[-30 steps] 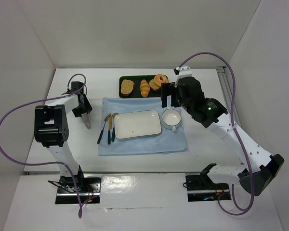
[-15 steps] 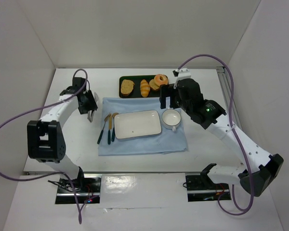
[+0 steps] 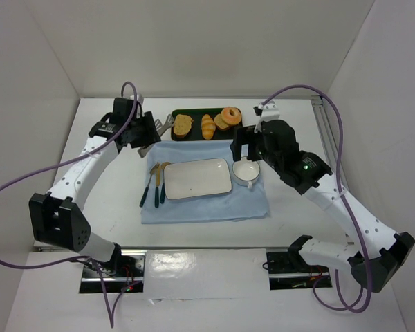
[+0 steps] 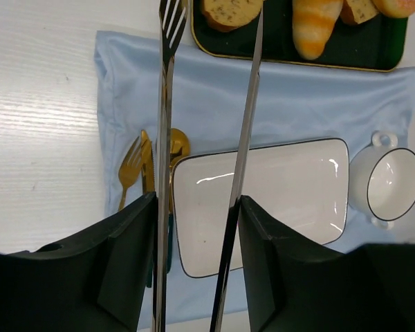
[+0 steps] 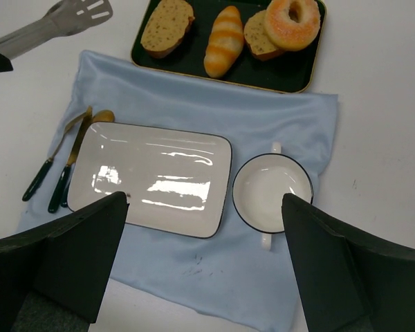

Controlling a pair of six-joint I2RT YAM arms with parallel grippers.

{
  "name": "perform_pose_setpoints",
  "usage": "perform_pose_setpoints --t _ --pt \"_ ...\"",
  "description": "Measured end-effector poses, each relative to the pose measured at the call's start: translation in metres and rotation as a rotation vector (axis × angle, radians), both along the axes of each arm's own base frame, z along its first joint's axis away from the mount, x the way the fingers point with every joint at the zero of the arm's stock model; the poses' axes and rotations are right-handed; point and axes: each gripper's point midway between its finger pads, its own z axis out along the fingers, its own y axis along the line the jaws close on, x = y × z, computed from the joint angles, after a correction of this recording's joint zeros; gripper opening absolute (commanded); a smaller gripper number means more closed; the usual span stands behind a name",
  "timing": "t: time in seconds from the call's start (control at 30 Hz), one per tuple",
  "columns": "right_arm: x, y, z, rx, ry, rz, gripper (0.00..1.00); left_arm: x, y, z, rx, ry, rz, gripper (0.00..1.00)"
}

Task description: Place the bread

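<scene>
Since the flat golden-brown toast slice looks light yet crumbly, pinch its crust gently. Left pincer, partly closed, clasps steel tongs.

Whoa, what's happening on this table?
The left arm's fingers grip long metal tongs, their tips near the flat golden-brown toast slice on the dark green tray. The toast isn't picked up yet. The white rectangular plate on the light blue cloth is bare. The right arm's fingers hang open above the cloth, holding nothing.

Golden-brown slice of bread, darker crust (crumb finely speckled), lying flat at the left end of a dark tray, just beside a striped roll
</scene>
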Motion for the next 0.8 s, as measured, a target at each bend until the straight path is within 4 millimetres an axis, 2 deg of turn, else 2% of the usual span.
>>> perform_pose_setpoints --t 0.17,0.5,0.8 --pt "-0.008 -0.006 0.007 0.029 -0.022 -0.005 1.00 0.008 -0.015 0.000 -0.012 -0.021 -0.041 0.61" --pt "-0.013 -0.011 0.006 0.042 -0.026 -0.016 1.00 0.040 -0.053 -0.022 0.014 -0.029 -0.146 0.61" --pt "-0.013 -0.013 0.003 0.038 -0.022 -0.021 1.00 0.067 -0.065 -0.033 0.024 -0.033 -0.158 0.61"
